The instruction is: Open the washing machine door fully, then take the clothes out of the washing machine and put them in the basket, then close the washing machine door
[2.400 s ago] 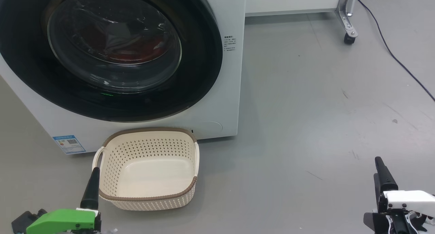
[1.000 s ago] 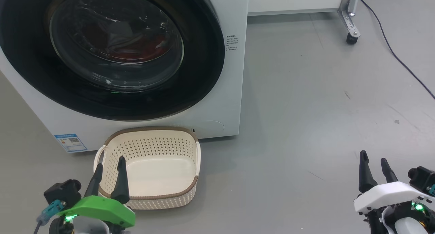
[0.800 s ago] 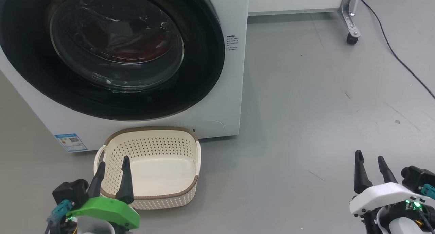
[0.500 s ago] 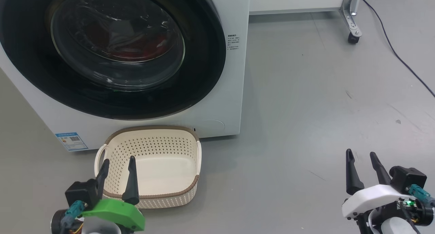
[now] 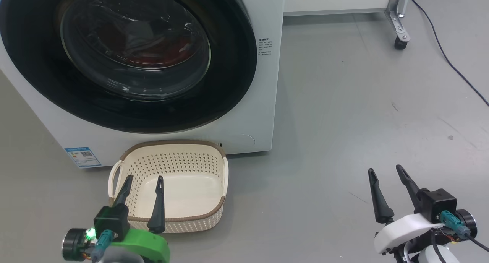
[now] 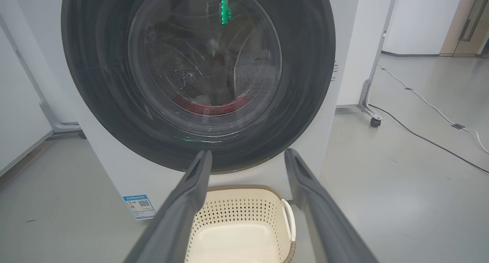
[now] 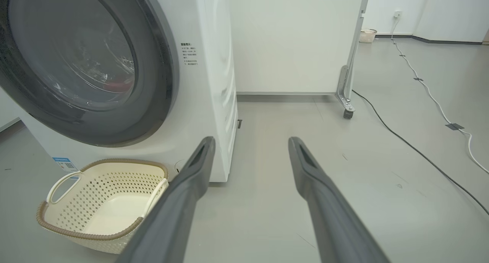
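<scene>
The white washing machine [image 5: 267, 87] fills the upper left, and its black-rimmed glass door [image 5: 229, 79] lies shut against the front. Red clothes [image 5: 168, 52] show dimly through the glass, low in the drum [image 6: 214, 106]. The cream basket [image 5: 168, 148] stands empty on the floor right before the machine. My left gripper [image 5: 143, 181] is open, fingertips over the basket's near rim, nothing between them. My right gripper [image 5: 384, 171] is open above bare floor, well right of the machine. In the left wrist view the fingers [image 6: 191, 186] point at the door [image 6: 305, 83] over the basket [image 6: 244, 194].
A white panel on a metal leg with a caster [image 5: 400, 43] stands behind the machine at the right. A dark cable [image 5: 450, 64] runs across the grey floor there. A blue label sticker [image 5: 83, 156] sits low on the machine's front.
Both grippers have risen further into the head view and shifted inward, the left over the basket's near rim. The head view itself has drifted slightly. Door and basket have not moved.
</scene>
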`<state>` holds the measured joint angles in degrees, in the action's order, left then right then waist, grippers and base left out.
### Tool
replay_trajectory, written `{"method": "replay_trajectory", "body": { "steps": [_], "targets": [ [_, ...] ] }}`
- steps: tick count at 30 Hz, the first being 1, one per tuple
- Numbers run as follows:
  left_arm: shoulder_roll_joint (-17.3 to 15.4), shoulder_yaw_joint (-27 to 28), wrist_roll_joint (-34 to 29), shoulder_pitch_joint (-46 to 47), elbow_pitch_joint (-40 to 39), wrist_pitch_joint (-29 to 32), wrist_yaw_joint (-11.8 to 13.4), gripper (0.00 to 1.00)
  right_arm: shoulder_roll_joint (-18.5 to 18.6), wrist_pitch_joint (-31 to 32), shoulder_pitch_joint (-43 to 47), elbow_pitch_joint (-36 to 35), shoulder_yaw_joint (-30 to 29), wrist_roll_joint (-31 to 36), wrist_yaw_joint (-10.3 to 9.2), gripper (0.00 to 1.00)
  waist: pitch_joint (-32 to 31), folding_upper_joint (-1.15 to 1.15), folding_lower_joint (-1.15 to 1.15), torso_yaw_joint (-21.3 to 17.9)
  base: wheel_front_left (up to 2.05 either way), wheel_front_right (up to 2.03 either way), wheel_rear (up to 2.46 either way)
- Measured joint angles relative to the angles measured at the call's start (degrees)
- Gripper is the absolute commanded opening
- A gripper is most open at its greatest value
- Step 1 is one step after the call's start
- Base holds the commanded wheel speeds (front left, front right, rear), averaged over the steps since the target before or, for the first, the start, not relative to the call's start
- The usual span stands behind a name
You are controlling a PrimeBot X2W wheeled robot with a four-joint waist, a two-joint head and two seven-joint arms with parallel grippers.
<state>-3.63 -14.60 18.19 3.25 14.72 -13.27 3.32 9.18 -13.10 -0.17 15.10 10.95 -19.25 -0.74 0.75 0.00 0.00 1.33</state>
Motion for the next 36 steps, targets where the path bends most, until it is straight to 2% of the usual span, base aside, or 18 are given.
{"method": "replay_trajectory", "body": {
  "steps": [6, 36],
  "targets": [
    [0.4, -0.3, -3.7, 0.0, 0.6, -1.0, 0.9, 1.0, -0.2, -0.9, 0.0, -0.3, 0.5, 4.3, -0.52, 1.0, 0.0, 0.0, 0.0, 0.1, 0.0, 0.0, 0.0],
    [0.8, 0.8, -2.6, 0.0, 3.6, -1.0, 1.3, 1.0, -1.8, -0.9, 0.3, -0.2, -1.1, 5.3, 0.18, 1.0, -0.5, 0.0, 0.0, 0.7, 0.0, 0.0, 0.0]
  ]
}}
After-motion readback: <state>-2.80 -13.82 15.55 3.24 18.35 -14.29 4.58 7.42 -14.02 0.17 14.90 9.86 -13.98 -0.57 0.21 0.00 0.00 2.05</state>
